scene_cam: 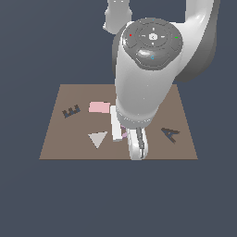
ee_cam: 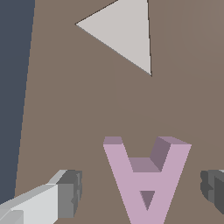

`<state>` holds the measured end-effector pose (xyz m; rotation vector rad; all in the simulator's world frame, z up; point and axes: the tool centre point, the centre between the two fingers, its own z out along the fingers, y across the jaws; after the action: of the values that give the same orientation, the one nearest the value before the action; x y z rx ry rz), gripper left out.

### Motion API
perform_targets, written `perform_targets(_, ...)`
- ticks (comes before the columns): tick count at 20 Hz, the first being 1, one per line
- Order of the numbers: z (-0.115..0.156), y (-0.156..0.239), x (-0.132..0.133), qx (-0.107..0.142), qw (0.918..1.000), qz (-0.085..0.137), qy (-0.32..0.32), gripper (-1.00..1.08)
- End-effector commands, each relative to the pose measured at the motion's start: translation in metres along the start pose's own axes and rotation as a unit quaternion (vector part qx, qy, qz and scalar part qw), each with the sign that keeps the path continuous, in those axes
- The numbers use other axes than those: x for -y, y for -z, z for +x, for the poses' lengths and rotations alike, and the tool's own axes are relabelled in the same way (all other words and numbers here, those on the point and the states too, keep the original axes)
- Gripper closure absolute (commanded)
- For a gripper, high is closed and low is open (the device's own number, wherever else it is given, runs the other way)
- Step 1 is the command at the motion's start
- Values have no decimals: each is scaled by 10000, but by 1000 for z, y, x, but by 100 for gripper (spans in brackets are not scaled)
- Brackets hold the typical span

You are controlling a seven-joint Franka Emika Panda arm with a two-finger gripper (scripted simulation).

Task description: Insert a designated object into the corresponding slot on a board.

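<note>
Claw (ee_cam: 140, 194): spread wide, nothing pinched; its two dark grey pads (ee_cam: 72, 192) stand on either side of the lilac piece, each clear of it with brown board showing in the gaps. In the exterior view the claw (scene_cam: 130, 139) hangs low over the board's near edge, below the arm's big white body.
Lilac A-shaped piece (ee_cam: 146, 179): lies flat on the board between the pads, untouched. In the exterior view only a sliver of it (scene_cam: 123, 134) shows beside the white finger; the rest is hidden by the arm.
Pale triangle (scene_cam: 97, 139): flat on the board, to the exterior view's left of the claw, near but apart. In the wrist view it (ee_cam: 124, 33) lies well beyond the lilac piece.
A-shaped slot (scene_cam: 170, 134): dark recess in the board, to the exterior view's right of the claw, apart from the lilac piece and holding nothing.
Pink rectangle (scene_cam: 99, 107): flat on the board, farther back, just left of the arm in the exterior view.
E-shaped recess (scene_cam: 71, 111): dark cutout toward the board's far left corner in the exterior view.
Board (scene_cam: 55, 143): large, flat, brown, carrying all the pieces and both recesses.
Worktop (scene_cam: 28, 194): plain dark blue-grey around the board.
</note>
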<state>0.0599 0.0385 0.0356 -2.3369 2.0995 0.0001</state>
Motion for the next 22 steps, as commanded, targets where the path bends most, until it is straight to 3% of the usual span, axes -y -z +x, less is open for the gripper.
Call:
perform_targets(1, 0, -5, 0, 0, 10000, 0, -4, -92)
perform_targets(2, 0, -6, 0, 0, 10000, 0, -4, -92)
perform_targets(3, 0, -6, 0, 0, 10000, 0, -4, 108)
perform_targets(22, 0, -2, 1, 0, 10000, -3, 60, 108)
